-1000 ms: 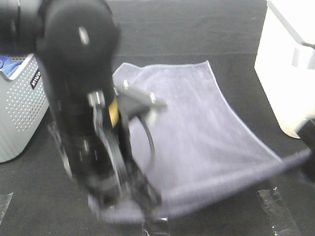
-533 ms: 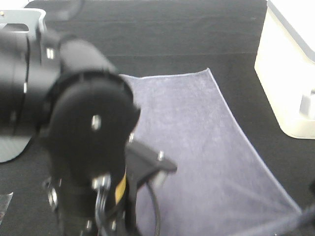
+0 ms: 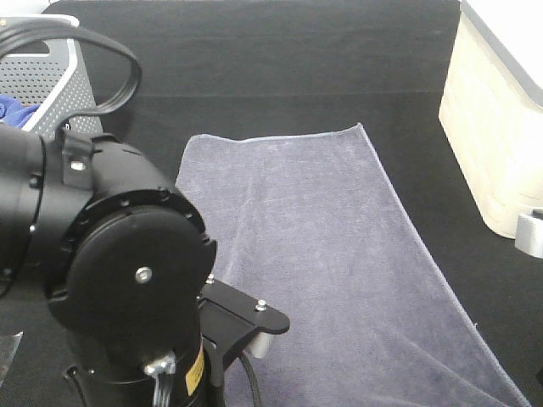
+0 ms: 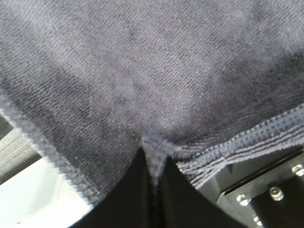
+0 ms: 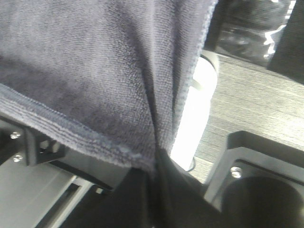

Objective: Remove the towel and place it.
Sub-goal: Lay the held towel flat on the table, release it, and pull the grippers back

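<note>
The grey-lavender towel lies spread lengthwise on the black table, its far hem flat and its near end running out of the bottom of the exterior view. My left gripper is shut on the towel's hem, which bunches between the fingers. My right gripper is shut on another edge of the towel, which drapes from the pinch. Neither gripper shows in the exterior view; the left arm fills its lower left and hides that side of the towel.
A grey perforated basket holding a bright blue cloth stands at the far left. A cream plastic bin stands at the right edge. Clear tape lies near the left front.
Both grippers have pulled the towel's near edge toward the front and out of the exterior frame. The towel now lies stretched out flatter and longer. The left arm has come nearer the camera.
</note>
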Available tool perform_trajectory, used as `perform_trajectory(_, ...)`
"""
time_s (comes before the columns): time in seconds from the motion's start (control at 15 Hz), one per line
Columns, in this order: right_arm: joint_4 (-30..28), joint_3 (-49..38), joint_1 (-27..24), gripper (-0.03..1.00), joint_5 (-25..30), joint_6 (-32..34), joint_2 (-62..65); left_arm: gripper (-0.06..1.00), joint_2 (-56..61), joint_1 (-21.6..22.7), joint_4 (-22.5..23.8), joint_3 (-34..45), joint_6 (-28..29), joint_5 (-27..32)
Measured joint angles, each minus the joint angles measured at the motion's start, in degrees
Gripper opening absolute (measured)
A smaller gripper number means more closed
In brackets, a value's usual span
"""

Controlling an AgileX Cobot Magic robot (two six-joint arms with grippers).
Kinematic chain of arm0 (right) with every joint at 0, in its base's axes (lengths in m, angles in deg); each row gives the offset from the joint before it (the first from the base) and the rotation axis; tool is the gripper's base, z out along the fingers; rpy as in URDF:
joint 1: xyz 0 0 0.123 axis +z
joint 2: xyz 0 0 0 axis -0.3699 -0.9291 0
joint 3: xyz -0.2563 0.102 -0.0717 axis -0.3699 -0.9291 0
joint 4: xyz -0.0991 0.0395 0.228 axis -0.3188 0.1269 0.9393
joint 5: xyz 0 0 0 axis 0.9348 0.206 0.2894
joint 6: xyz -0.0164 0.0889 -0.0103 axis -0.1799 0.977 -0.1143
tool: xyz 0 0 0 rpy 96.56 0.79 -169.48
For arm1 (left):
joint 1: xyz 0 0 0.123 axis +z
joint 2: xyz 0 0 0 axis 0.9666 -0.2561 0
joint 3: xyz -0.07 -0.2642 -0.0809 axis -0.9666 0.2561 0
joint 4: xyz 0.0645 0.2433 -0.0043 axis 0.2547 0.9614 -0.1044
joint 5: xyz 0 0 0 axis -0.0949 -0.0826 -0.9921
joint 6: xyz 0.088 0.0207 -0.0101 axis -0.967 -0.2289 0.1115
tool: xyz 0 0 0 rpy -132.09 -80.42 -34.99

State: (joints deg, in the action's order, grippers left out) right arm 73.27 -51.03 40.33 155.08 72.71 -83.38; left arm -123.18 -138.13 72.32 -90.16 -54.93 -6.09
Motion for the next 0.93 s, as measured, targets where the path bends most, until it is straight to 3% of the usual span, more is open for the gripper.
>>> perform_trajectory(0.07,-1.8,0.0,-0.1,0.09,0.0,0.3,0.0,0.08,0.0,0.0,0.2,0.5,0.0,1.0)
perform_trajectory(0.27,-4.9,0.0,-0.6,0.57,0.1,0.5,0.1,0.39,-0.1,0.0,1.8,1.2,0.3,5.9)
perform_trajectory(0.4,-4.9,0.0,-0.6,0.75,0.1,1.1,0.1,0.46,-0.1,0.0,2.6,1.2,0.3,6.1)
perform_trajectory(0.67,-5.3,0.4,-0.6,0.78,0.2,1.1,0.1,0.48,-0.1,0.0,5.9,0.6,0.3,6.2)
perform_trajectory(0.93,-6.7,5.4,-0.6,0.76,-2.4,1.1,0.1,0.48,-0.2,0.3,19.3,-3.7,5.2,6.2)
